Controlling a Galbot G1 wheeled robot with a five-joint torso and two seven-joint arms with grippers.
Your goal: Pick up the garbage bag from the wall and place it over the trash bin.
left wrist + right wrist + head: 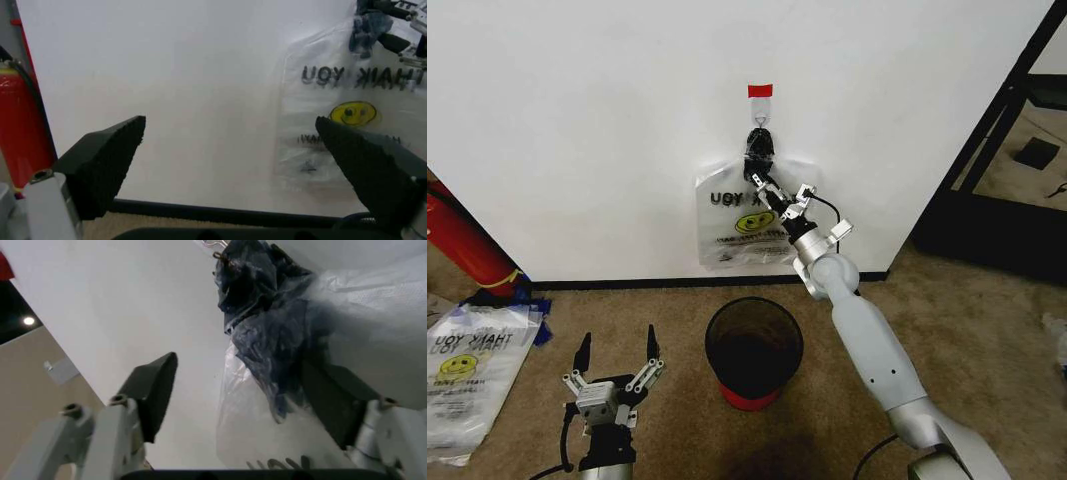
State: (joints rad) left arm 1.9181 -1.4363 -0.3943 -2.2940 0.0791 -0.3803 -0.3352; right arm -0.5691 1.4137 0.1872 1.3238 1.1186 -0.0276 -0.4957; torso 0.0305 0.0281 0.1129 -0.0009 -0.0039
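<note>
Head view: the right gripper (772,190) is raised to the garbage bag (739,228), which hangs from a clear wire hook on the wall (587,120); the trash bin (754,352) stands below it, apparently empty. The left gripper (617,357) waits low beside the bin. Left wrist view: its jaws are spread wide, holding nothing. Right wrist view: open jaws straddle the bag's bunched neck (267,340) without clamping it. Risk: a shallow grasp on thin film may slip or tear at the hook.

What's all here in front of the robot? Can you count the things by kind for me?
Smiley plastic bags: 2, the garbage bag hanging on the wall and a spare bag on the carpet
Bins: 1, the trash bin
Red cylinders: 1, the red cylinder
Grippers: 2, left gripper, right gripper
Total: 6
</note>
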